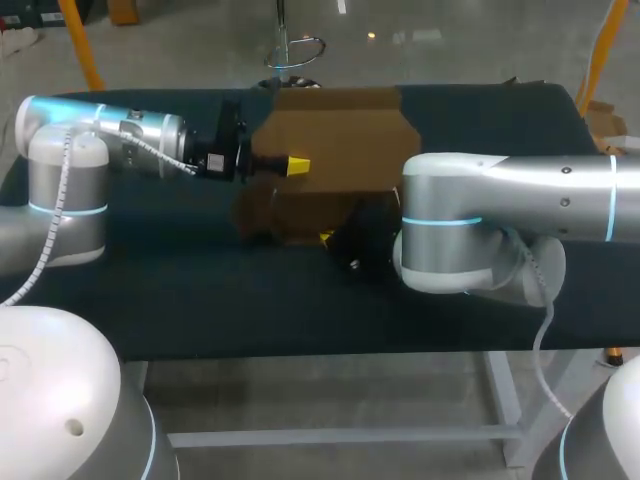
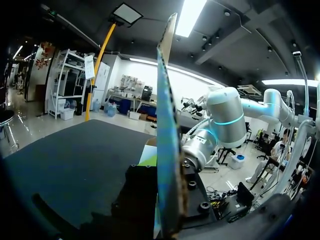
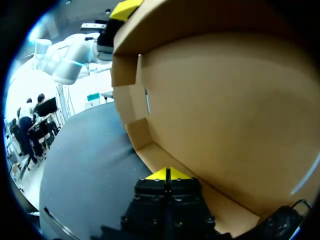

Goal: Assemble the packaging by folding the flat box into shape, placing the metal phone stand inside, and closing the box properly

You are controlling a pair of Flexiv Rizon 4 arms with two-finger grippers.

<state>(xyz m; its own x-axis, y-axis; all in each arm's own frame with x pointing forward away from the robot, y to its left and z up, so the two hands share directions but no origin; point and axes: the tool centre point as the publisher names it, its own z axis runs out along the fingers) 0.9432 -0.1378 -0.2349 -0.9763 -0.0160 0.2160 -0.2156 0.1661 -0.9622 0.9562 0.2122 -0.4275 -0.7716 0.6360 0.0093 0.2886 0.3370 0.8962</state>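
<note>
My left claw (image 1: 294, 163) pinches the flat brown cardboard box (image 1: 345, 140) by its raised panel; right claw (image 3: 167, 174), pressed together, should push the crease squarely.

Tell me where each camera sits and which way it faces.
Head view: above and behind, looking down at the table; left arm and right arm show, at the cardboard box.
Left wrist view: on the left wrist, sighting along the box's edge toward the right arm.
Right wrist view: on the right wrist, facing the box's panel; own shut fingers show.
Both wrist views share the box.
</note>
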